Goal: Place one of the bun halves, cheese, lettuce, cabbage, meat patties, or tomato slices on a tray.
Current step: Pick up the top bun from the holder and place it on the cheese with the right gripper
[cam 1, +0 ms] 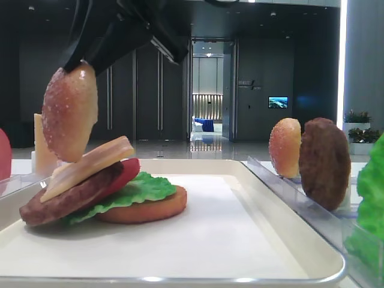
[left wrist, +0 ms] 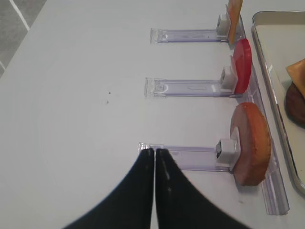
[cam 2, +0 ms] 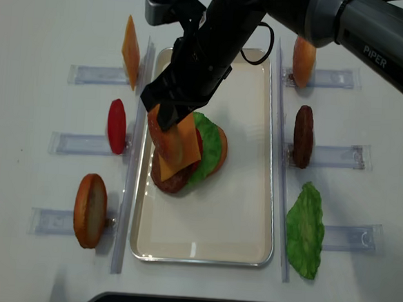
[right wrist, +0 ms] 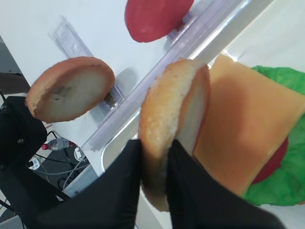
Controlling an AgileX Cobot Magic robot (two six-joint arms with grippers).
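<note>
1. The right black pincer (right wrist: 155,160) is squeezed tight on the round golden-brown seeded top bun (right wrist: 171,129), held on its edge.
2. The bun hangs just above the flat yellow cheese slice (right wrist: 248,124) on the stack in the big cream-white tray (cam 1: 240,240).
3. Best to turn it flat, dome up, then lower it gently.
4. The left black pincer (left wrist: 155,160) is closed and holds nothing.

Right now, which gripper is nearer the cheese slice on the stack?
Right. The right gripper holds the seeded top bun just above the cheese slice; the left gripper sits outside the tray.
</note>
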